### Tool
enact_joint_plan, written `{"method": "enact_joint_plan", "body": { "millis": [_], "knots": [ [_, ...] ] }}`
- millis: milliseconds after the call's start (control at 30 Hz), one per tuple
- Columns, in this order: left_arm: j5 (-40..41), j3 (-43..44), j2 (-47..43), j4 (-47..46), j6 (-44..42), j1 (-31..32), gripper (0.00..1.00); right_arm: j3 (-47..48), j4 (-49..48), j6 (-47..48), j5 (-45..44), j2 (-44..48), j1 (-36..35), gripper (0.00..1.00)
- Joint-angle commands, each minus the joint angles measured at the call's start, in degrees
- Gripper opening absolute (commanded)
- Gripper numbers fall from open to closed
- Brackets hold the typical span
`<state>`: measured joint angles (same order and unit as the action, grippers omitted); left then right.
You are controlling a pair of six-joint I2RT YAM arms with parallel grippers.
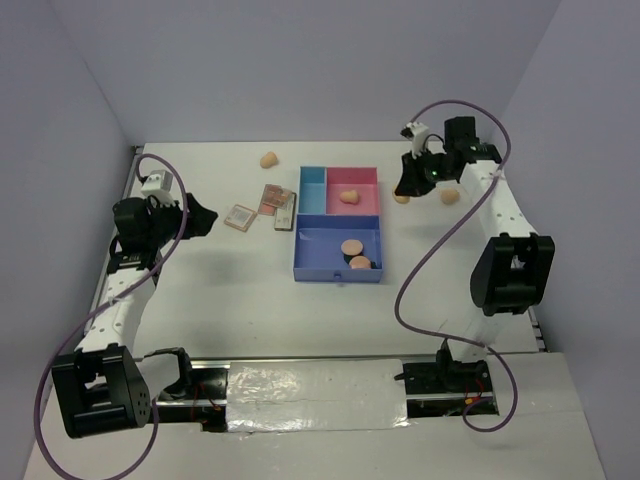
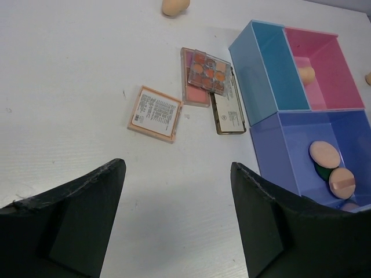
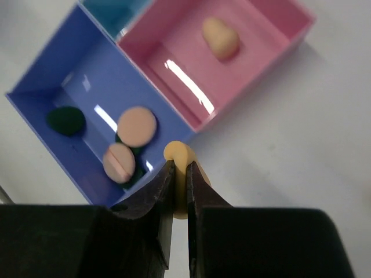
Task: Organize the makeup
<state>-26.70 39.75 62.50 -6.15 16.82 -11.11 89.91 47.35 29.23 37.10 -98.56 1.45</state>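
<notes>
My right gripper is shut on a peach egg-shaped sponge and holds it just off the right side of the blue-and-pink tray; it also shows in the top view. The pink compartment holds one sponge. The large blue compartment holds two peach puffs and green discs. Four palettes lie left of the tray. My left gripper is open and empty, near them. Loose sponges lie at the back and right.
The light blue compartment of the tray shows nothing inside. Grey walls close the table at the left, back and right. The right arm's cable hangs near the tray's right side.
</notes>
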Motion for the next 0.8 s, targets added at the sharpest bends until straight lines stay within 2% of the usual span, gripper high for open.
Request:
{"method": "enact_joint_plan", "body": {
  "millis": [0,100,400,700,767],
  "knots": [
    [0.9,-0.5,-1.6,-2.7,-2.4,-0.2,0.85,7.0,-5.5,-4.0,3.0,-2.8,-3.1,0.05],
    [2.2,-0.8,-1.7,-2.4,-3.1,-0.1,0.86,10.6,-8.0,-6.5,3.1,-7.1,-5.1,0.06],
    [4.1,-1.3,-0.9,-1.8,-3.6,-0.1,0.86,13.7,-13.7,-12.7,0.5,-16.0,-10.3,0.13],
    [4.2,-1.2,-0.9,-1.5,-3.8,-0.1,0.85,14.9,-14.9,-15.0,-4.8,-21.0,-12.3,0.26],
    [4.2,-1.1,-1.0,-1.5,-3.7,-0.1,0.85,14.5,-15.3,-14.7,-6.2,-21.1,-12.7,0.33]
  ]
}}
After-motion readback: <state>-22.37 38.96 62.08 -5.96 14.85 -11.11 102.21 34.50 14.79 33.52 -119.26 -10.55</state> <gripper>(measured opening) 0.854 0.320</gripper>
